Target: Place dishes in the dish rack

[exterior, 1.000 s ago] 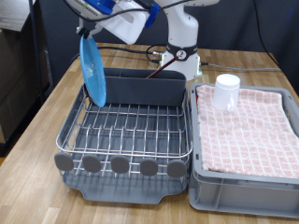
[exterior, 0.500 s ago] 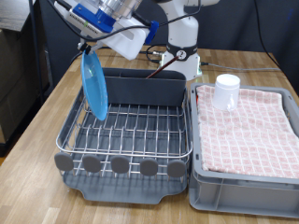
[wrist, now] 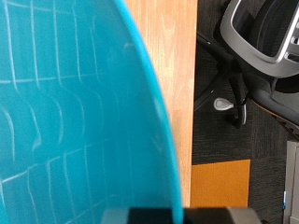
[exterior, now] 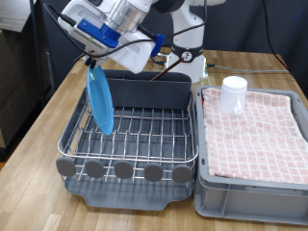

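Note:
The light-blue plate (exterior: 99,98) hangs on edge from my gripper (exterior: 92,64), its lower rim down among the wires at the left side of the silver wire dish rack (exterior: 135,135). The gripper is shut on the plate's top rim. In the wrist view the plate (wrist: 75,112) fills most of the picture. The small white cup (exterior: 234,94) stands on the pink checked cloth in the crate at the exterior view's right. The wooden spoon stands in the rack's caddy.
The rack's grey caddy (exterior: 144,89) runs along its far side, just behind the plate. The light grey crate (exterior: 252,188) with pink checked cloth sits right of the rack. Cables lie on the wooden table (exterior: 58,115) behind.
The gripper has carried the plate downward and slightly right; its lower rim has gone from the caddy's height down into the rack's wires.

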### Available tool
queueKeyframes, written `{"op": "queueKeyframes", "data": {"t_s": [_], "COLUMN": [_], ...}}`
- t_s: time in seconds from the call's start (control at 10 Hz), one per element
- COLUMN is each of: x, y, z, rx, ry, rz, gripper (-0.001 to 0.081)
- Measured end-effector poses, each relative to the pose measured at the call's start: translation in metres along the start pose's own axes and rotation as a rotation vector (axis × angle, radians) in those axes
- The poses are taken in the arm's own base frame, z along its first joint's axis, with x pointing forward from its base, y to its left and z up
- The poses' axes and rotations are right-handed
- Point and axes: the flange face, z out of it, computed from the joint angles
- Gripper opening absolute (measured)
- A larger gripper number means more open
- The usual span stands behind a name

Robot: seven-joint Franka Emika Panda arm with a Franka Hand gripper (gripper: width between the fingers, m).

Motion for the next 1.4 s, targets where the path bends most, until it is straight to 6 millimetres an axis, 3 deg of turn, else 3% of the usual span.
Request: {"op": "queueKeyframes", "data": {"t_s": [1.4], "x": [-0.029], "y": [-0.017], "z": [0.020], "rx": [0.041], "ry": [-0.003], "rz": [0.002], "gripper": [0.0018]}}
